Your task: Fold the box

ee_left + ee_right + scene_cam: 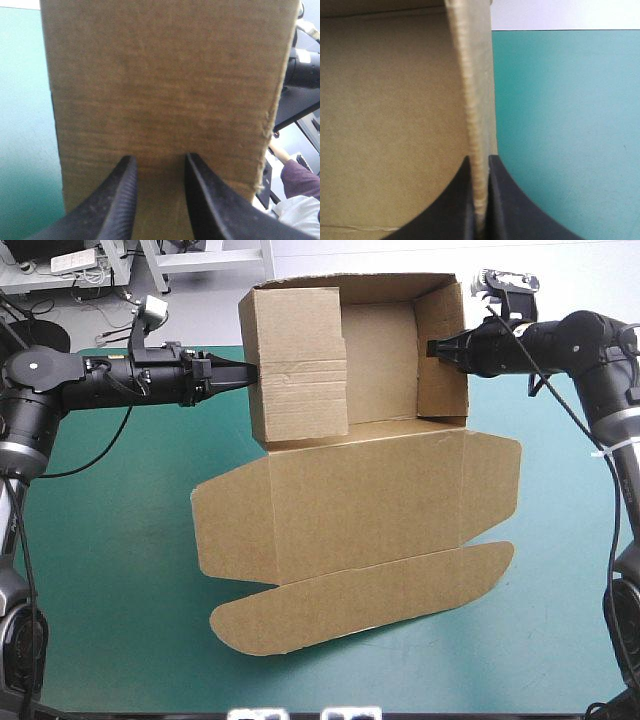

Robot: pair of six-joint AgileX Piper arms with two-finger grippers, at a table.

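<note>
One brown box (370,490) on teal-green cover (100,590)

Teal-green table cover (100,590) under brown box (360,500), lid flat

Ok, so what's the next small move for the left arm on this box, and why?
Probably push the left gripper slightly inward, tucking the left flap down inside the box. Its open fingers rest against that flap, which leans inward untucked, while the right gripper pinches the right wall steady.
</note>
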